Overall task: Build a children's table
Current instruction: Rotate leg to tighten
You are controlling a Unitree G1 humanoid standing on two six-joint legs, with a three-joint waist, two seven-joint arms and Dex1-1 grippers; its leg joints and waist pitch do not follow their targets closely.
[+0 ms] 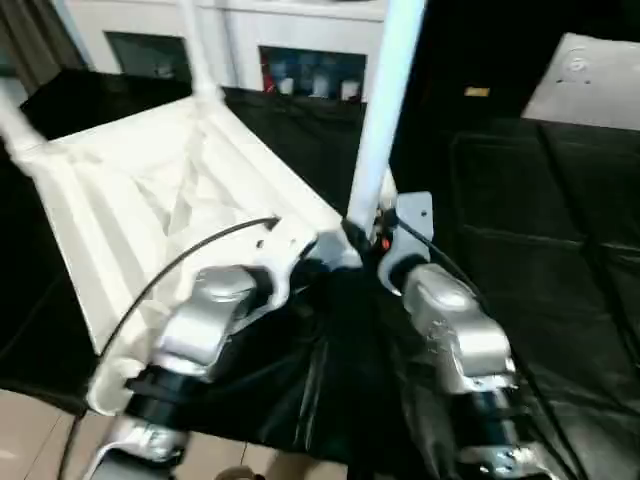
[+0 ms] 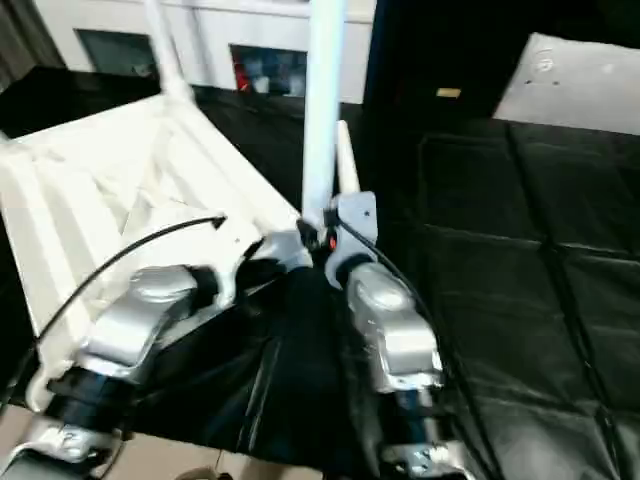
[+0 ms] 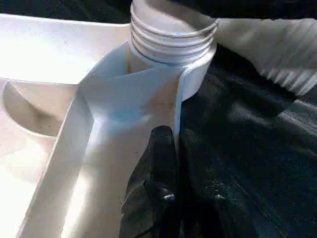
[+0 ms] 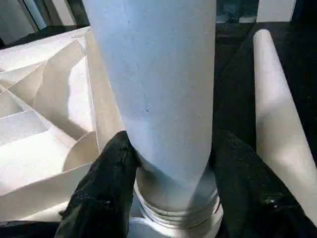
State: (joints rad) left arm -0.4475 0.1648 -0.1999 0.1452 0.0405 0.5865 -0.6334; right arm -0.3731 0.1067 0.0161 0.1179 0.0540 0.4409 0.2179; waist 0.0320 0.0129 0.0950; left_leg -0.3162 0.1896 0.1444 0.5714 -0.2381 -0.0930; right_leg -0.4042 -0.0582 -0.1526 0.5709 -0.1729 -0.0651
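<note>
table top [image 1: 150, 200] upturned on sheet [image 1: 540, 250] | leg [image 1: 385, 110] upright in near-right corner | loose leg [image 4: 277, 114] beside

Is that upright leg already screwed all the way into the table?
No, the leg is not fully in: rings of its screw thread still show above the table's corner socket.

Head pair looks down over forearms; wrist cameras sit close, sharing upright leg [image 4: 153, 89].
</note>
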